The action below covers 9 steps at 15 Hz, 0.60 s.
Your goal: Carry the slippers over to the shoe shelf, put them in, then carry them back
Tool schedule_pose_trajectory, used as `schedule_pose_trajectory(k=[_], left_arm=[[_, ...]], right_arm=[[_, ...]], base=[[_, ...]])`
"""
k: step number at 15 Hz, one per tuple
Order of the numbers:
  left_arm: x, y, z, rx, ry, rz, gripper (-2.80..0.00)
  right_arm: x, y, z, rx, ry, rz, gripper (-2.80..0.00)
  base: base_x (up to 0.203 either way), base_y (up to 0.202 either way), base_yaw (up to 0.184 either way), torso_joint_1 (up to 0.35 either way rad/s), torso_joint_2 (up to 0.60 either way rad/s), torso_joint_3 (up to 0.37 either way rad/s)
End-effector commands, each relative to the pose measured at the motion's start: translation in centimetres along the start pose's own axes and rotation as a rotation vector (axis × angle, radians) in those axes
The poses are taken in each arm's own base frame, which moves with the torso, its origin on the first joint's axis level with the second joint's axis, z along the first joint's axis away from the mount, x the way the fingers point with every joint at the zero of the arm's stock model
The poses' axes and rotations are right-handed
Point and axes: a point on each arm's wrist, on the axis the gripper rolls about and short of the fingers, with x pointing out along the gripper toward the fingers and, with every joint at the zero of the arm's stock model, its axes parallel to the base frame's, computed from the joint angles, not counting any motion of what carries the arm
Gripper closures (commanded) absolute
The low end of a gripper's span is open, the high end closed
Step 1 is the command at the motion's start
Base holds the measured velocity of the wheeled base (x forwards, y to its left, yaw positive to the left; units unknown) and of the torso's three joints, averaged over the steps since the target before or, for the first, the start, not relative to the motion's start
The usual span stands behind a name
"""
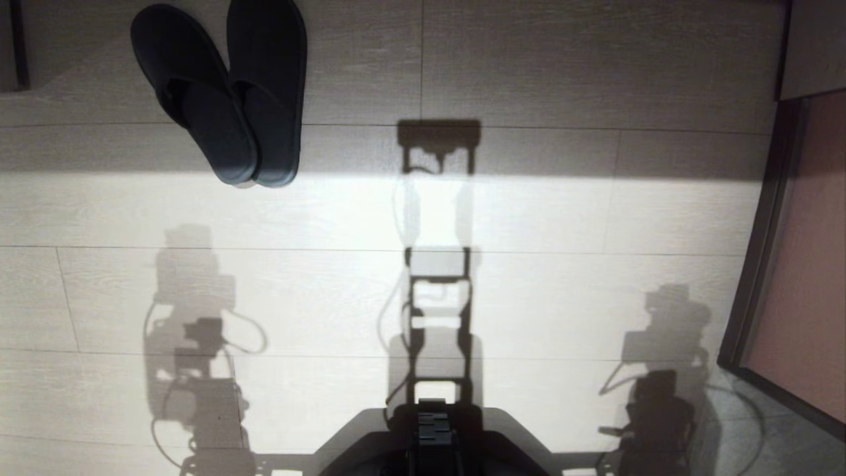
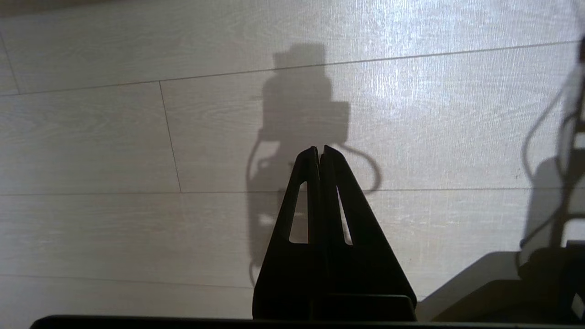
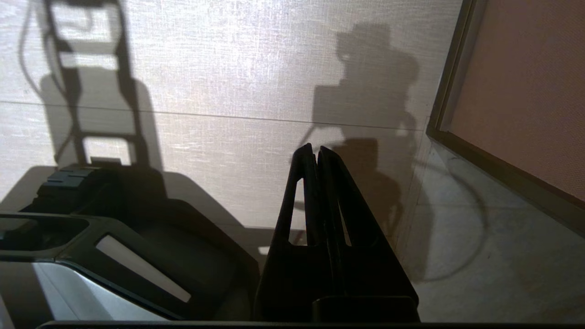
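Slippers lie on floor, well apart from left pincer; pincer closed, empty. Right pincer closed, empty.

Strong light from behind the robot, hard-edged robot shadows across the pale plank floor, bright glare band mid-floor, far edge dim, slippers in shade, focus sharp

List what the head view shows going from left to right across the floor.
The slippers lying together at far left, heels toward the robot → the robot's base at bottom centre → the dark-edged frame with a reddish panel at the right.
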Motion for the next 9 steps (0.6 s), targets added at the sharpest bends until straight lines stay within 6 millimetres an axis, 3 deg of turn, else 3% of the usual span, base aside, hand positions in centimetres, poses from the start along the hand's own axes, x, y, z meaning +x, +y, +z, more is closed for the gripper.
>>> schedule_pose_trajectory(k=[1, 9], left_arm=[[-1.4, -0.2, -2.3, 0.027, -0.025, 0.009, 0.00], [-4.1, -0.5, -5.9, 0.061, 0.048, -0.083, 0.00]], right_arm=[[0.0, 0.0, 0.0, -0.002, -0.002, 0.000, 0.00], [0.0, 0.0, 0.0, 0.000, -0.002, 0.000, 0.00]], base=[[0.000, 0.000, 0.000, 0.000, 0.00, 0.000], [0.000, 0.000, 0.000, 0.000, 0.00, 0.000]])
